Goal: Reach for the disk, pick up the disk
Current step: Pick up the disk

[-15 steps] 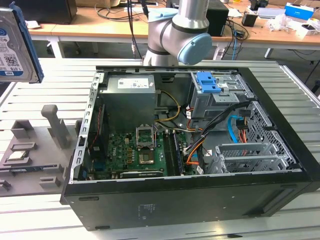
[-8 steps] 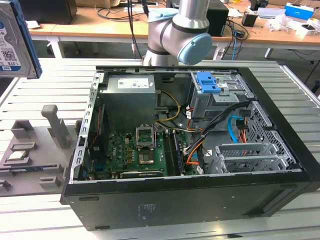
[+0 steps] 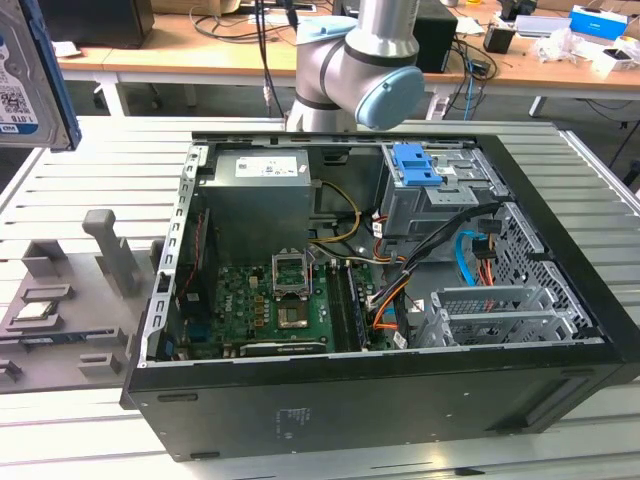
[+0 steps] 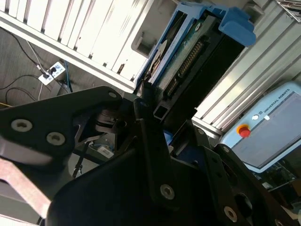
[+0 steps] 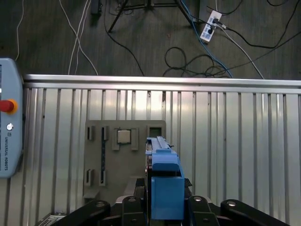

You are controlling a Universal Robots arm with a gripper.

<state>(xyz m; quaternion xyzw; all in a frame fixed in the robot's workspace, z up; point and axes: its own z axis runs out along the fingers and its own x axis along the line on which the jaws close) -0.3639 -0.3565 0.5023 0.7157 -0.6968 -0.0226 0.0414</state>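
Exterior view: disk (image 3: 30,80) is seen high at the exterior view's left edge, well apart from the open computer case (image 3: 400,400).
Second wrist view: disk (image 4: 188,52) is held by the gripper (image 4: 162,113); jaws apparently clamped on its broad flat faces.
First wrist view: disk (image 5: 164,183) is seen edge-on, beside the grey tray (image 5: 94,160).

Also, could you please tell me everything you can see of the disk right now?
The disk is a rectangular silver metal hard drive with a white-and-blue barcode label, framed by a bright blue plastic bracket. It hangs in the air at the exterior view's left, clear of the open computer case. In the first wrist view it sits edge-on, clamped in the black end effector, touching nothing else.
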